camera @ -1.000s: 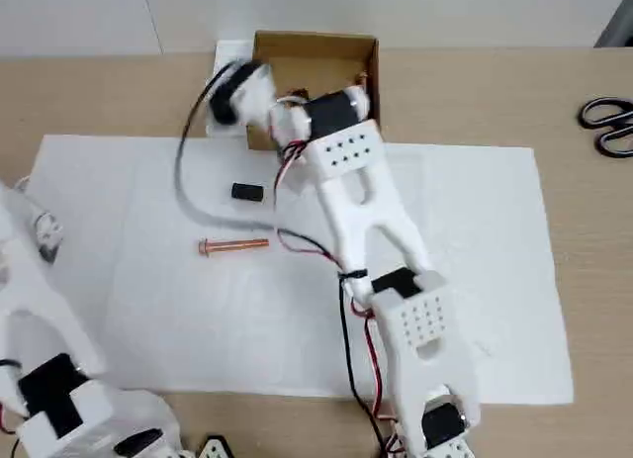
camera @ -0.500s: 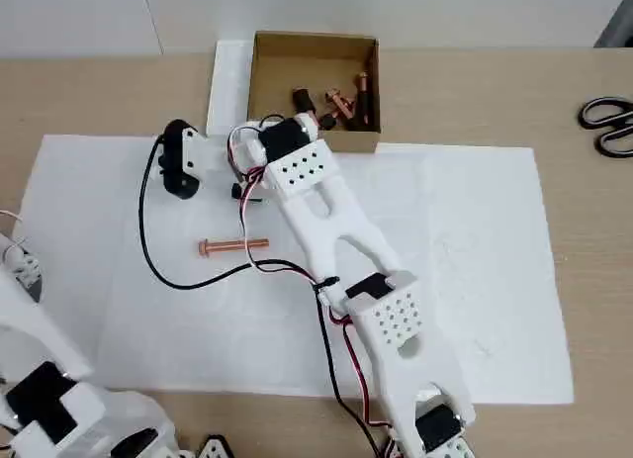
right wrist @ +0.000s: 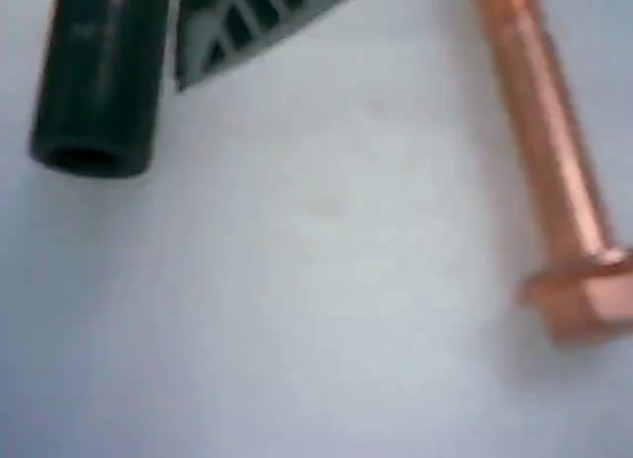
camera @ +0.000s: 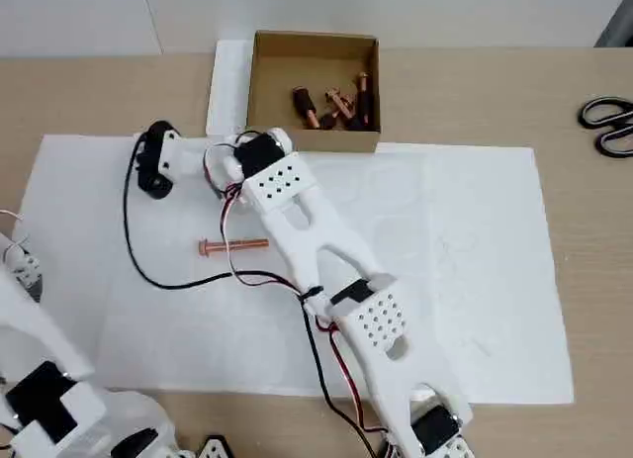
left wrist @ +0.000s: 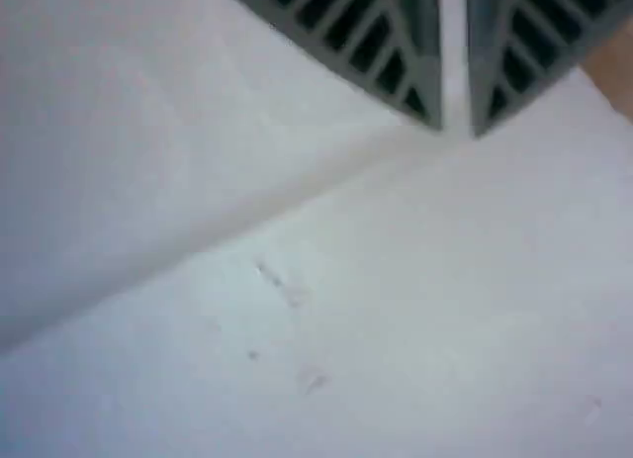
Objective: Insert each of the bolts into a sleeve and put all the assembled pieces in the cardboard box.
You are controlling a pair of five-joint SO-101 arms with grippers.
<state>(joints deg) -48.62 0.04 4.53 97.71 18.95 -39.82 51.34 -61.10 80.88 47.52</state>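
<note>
Several assembled pieces lie in the box, while one bolt and one sleeve lie loose on the paper, the right gripper beside the sleeve with its grip impossible to tell, and the left gripper closed on nothing.

The high camera looks straight down on the table from well above, with the arms' bases at 6 o'clock and the cardboard box at 12 o'clock. The left wrist camera sits very close over the white paper, facing down onto it. The right wrist camera hangs just as close over the same paper. It shares the copper bolt with the high view, where the copper bolt lies toward 9 o'clock of centre.
</note>
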